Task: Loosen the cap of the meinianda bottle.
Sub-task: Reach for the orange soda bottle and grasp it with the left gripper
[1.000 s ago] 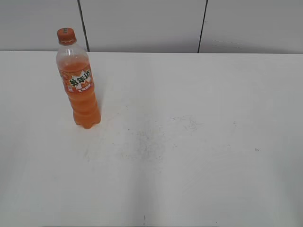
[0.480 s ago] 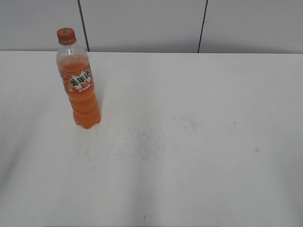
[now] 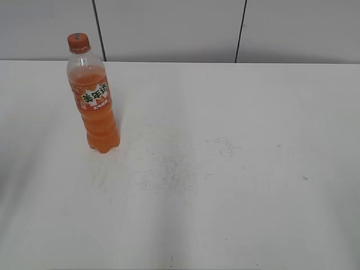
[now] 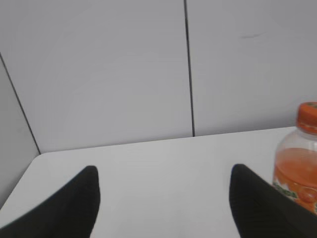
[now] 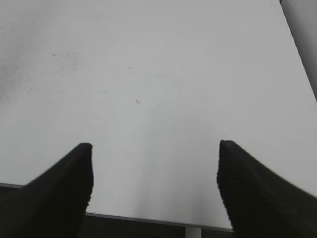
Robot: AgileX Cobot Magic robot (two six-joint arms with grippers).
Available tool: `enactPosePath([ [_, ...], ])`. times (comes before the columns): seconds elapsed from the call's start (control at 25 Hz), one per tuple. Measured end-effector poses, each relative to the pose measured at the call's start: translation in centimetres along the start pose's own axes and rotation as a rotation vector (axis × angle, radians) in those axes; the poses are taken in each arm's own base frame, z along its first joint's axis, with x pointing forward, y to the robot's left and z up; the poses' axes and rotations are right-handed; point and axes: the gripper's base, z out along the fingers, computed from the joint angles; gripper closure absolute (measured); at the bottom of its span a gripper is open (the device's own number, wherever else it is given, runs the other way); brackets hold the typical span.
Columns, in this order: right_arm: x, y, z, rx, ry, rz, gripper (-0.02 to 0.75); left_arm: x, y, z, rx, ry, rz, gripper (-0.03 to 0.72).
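Observation:
The meinianda bottle (image 3: 95, 98) stands upright on the white table at the far left of the exterior view, full of orange drink, with an orange label. Its orange cap (image 3: 78, 42) sits on the neck. In the left wrist view the bottle (image 4: 297, 173) shows at the right edge, with its cap (image 4: 308, 116) on top. My left gripper (image 4: 163, 171) is open and empty, to the left of the bottle and apart from it. My right gripper (image 5: 154, 146) is open and empty over the table's near edge. Neither gripper shows in the exterior view.
The white table (image 3: 225, 169) has faint grey scuff marks (image 3: 174, 166) in its middle. A grey panelled wall (image 3: 169, 28) stands behind it. The table's front edge (image 5: 148, 218) shows in the right wrist view.

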Motion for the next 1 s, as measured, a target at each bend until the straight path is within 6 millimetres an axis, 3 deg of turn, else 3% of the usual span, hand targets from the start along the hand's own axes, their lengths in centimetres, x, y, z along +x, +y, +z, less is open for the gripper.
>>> enactPosePath([
  [0.32, 0.0, 0.0, 0.0, 0.0, 0.0, 0.0, 0.152, 3.0, 2.9, 5.1, -0.142, 0.066, -0.01, 0.19],
  [0.6, 0.0, 0.0, 0.0, -0.001, 0.0, 0.0, 0.152, 3.8, 3.4, 10.3, 0.001, 0.14, 0.147, 0.19],
  [0.8, 0.0, 0.0, 0.0, -0.001, 0.0, 0.0, 0.152, 5.7, 4.1, 14.0, 0.28, 0.169, 0.113, 0.2],
  [1.0, 0.0, 0.0, 0.0, -0.001, 0.0, 0.0, 0.152, 9.1, 5.2, 15.5, 0.659, 0.214, 0.094, 0.204],
])
